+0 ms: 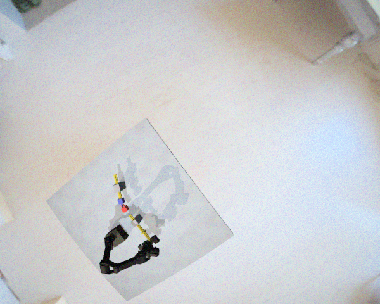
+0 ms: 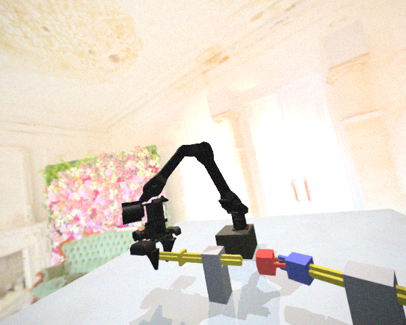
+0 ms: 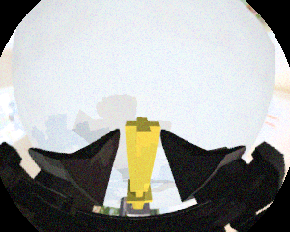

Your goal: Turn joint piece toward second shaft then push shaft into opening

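Note:
The red joint piece is hinged to the blue piece on the first shaft. It sits roughly in line with the second shaft; its opening is not clearly visible. A small gap separates that shaft's inner end from the red piece. The shaft passes through the second block and has a small collar. My gripper is partly open, pointing down, its fingers on either side of the shaft's outer end, with gaps visible on both sides.
The first block holds the first shaft beyond the blue piece. The arm's dark base stands on the grey table to the side of the shafts.

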`<state>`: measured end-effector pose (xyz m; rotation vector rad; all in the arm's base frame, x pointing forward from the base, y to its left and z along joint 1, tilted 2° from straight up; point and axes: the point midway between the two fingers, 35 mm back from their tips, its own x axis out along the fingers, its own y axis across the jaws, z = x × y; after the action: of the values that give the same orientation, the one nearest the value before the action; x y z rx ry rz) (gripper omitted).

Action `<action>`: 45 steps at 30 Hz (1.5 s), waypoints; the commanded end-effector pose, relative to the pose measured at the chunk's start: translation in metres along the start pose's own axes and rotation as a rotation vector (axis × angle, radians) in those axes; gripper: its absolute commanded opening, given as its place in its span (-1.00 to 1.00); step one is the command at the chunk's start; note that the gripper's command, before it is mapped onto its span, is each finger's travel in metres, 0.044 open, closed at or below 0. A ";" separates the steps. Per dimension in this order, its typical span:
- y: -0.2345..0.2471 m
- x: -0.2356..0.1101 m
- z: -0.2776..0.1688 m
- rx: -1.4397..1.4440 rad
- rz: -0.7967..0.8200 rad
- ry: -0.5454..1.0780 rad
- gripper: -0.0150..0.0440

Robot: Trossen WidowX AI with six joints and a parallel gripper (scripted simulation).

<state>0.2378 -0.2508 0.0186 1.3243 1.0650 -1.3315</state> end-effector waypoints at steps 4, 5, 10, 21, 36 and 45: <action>0.000 0.001 -0.001 0.006 0.000 0.004 -0.15; 0.000 0.001 -0.001 0.006 0.000 0.004 -0.15; 0.000 0.001 -0.001 0.006 0.000 0.004 -0.15; 0.000 0.001 -0.001 0.006 -0.003 0.004 -0.26; 0.001 0.001 -0.001 0.001 -0.024 0.002 -0.42; 0.001 0.001 -0.005 0.003 -0.029 0.003 -0.49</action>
<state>0.2389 -0.2493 0.0176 1.3170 1.0866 -1.3501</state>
